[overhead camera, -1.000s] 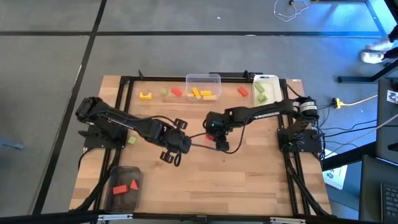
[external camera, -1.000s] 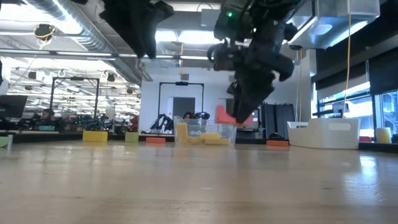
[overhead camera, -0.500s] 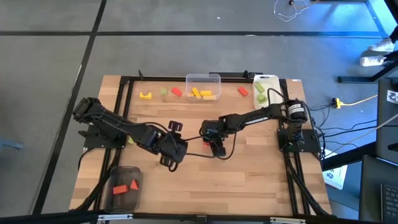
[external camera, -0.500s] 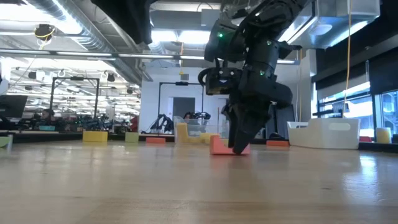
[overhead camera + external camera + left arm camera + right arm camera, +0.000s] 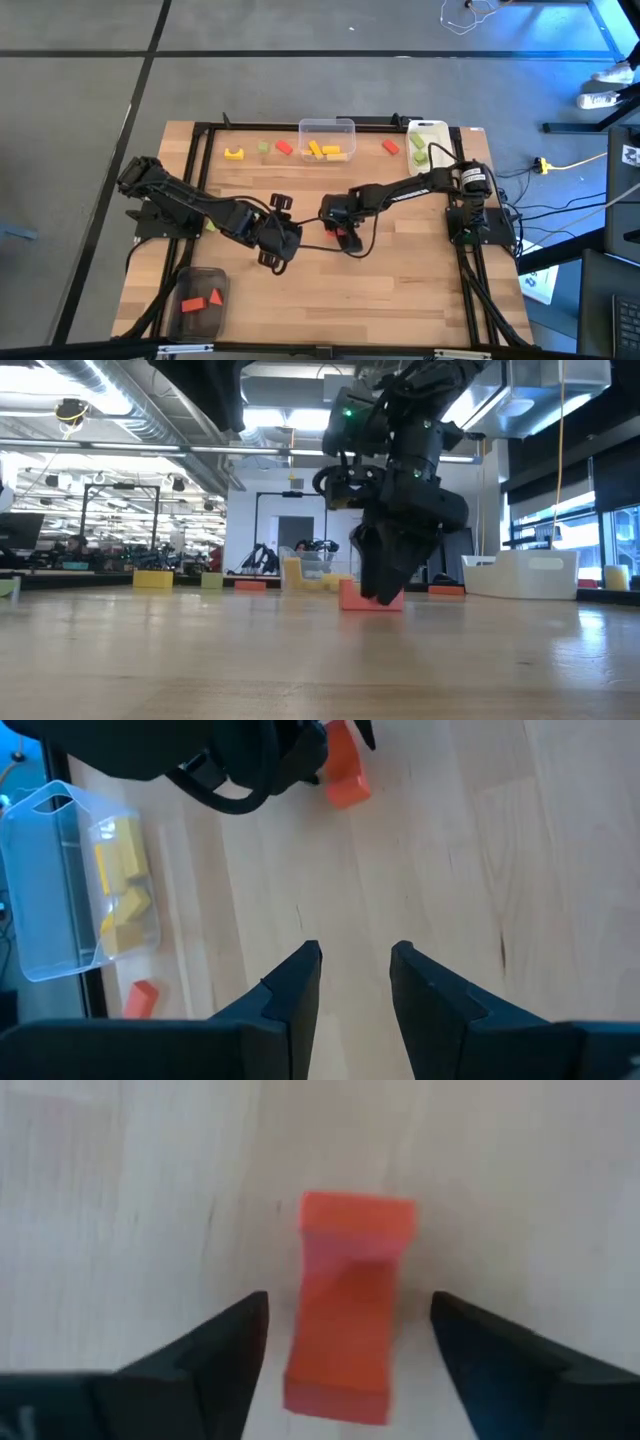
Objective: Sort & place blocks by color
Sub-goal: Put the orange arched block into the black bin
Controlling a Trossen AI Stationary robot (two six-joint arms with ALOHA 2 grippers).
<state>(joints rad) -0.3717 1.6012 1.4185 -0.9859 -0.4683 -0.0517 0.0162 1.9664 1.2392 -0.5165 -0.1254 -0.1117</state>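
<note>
Right tool [image 5: 345, 236] stands low over the middle of the table [image 5: 400, 290], fingers [image 5: 215, 1350] spread apart with a red block [image 5: 348, 1305] lying flat on the wood between them; in the right wrist view a clear gap shows on each side of the block, neither finger touching it. In the low view the red block rests on the table directly under the tool tips.

Left tool [image 5: 277, 250] hovers just beside the right tool, toward the left arm's base, fingers [image 5: 290, 995] partly apart, nothing between them.

Beyond both tools, along the far table edge: a yellow block [image 5: 234, 153], a green block [image 5: 264, 148], a red block [image 5: 284, 148], a clear container [image 5: 327, 125] with yellow blocks [image 5: 322, 151], another red block [image 5: 390, 147], and a white container [image 5: 428, 127] with green blocks [image 5: 418, 150]. At the near left corner, a dark tray [image 5: 187, 275] holds two red blocks [image 5: 202, 300].

Bare wood lies on the near side of both tools, up to the near edge.
</note>
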